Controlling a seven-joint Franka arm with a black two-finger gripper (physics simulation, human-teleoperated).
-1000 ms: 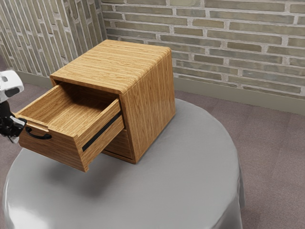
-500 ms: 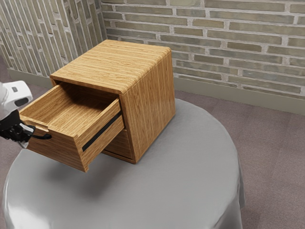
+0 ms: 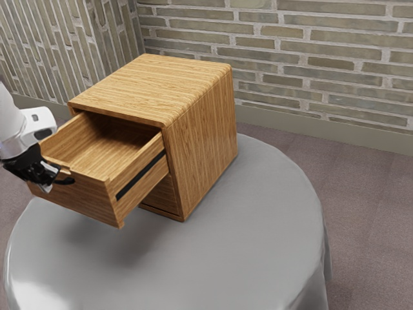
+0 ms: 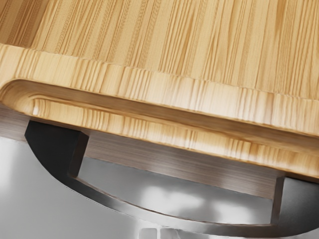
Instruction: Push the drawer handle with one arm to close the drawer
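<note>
My gripper [image 3: 46, 185] is at the exterior view's left, its fingers together, up against the outer side of the drawer's black handle [image 3: 65, 181]. In the wrist view, the two pale tips of the gripper [image 4: 158, 233] stand side by side at the curved handle [image 4: 149, 215]. The upper drawer [image 3: 84, 200] hangs well out of the wooden cabinet [image 3: 203, 139], with its inside in view. Part of the handle is hidden behind the gripper. From above, the drawer's front rim [image 4: 199, 107] runs alongside the handle.
The cabinet stands on a round table with a grey cloth [image 3: 245, 252]. Below the pulled-out drawer, a lower front [image 3: 160, 192] sits in the cabinet. A brick wall [image 3: 310, 71] rises behind.
My gripper has moved toward the cabinet, to the exterior view's right, and come up to the handle. The drawer has slid slightly inward since the earlier frames.
</note>
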